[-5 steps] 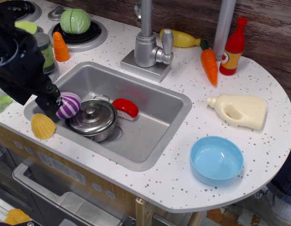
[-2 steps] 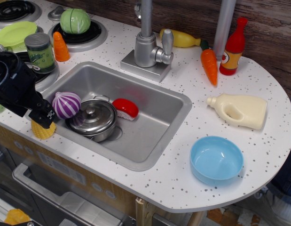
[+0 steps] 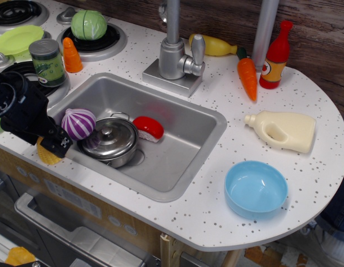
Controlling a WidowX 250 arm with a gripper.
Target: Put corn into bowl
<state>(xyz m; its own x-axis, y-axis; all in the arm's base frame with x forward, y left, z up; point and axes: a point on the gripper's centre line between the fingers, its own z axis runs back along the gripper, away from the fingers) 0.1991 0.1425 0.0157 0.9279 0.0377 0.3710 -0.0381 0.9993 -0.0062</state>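
The steel sink (image 3: pixel 177 142) fills the middle of the speckled counter (image 3: pixel 305 111). At about four o'clock from it, well apart, the light-blue bowl (image 3: pixel 255 189) sits empty. In the sink's nine-o'clock end stands a lidded pot (image 3: pixel 111 139) with a purple onion (image 3: pixel 78 123) touching it. The black gripper (image 3: pixel 56 146) covers the corn (image 3: pixel 46 156) on the counter edge at eight o'clock; whether its jaws grip cannot be told.

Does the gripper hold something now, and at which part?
Cannot be told: the gripper covers the top of the corn, hiding any hold.
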